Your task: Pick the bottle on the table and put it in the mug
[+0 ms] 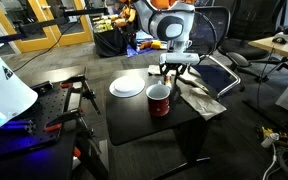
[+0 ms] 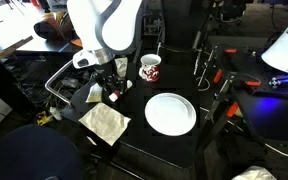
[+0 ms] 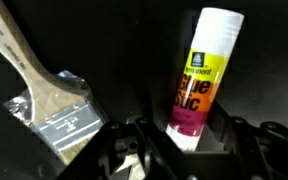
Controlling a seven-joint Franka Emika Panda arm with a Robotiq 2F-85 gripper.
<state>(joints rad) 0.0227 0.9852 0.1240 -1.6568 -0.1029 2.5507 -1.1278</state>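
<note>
The bottle (image 3: pixel 199 80) is a white glue stick with an orange and magenta label. In the wrist view its lower end sits between my gripper's fingers (image 3: pixel 186 150), which are still closing in on it. In both exterior views my gripper (image 1: pixel 174 72) (image 2: pixel 111 88) is low over the black table (image 1: pixel 129 115) (image 2: pixel 159 150), near its edge. A bit of the bottle (image 2: pixel 114 97) shows under the fingers. The dark red mug (image 1: pixel 159 100) (image 2: pixel 150 68) stands upright on the table a short way from the gripper. I cannot tell whether the bottle is off the table top.
A white plate (image 1: pixel 127 86) (image 2: pixel 171 113) lies on the table beside the mug. A wooden paint brush (image 3: pixel 44 80) lies next to the bottle. A crumpled pale cloth (image 2: pixel 104 122) (image 1: pixel 199 100) lies at the table corner. Clamps and stands crowd the table's other side (image 2: pixel 219 70).
</note>
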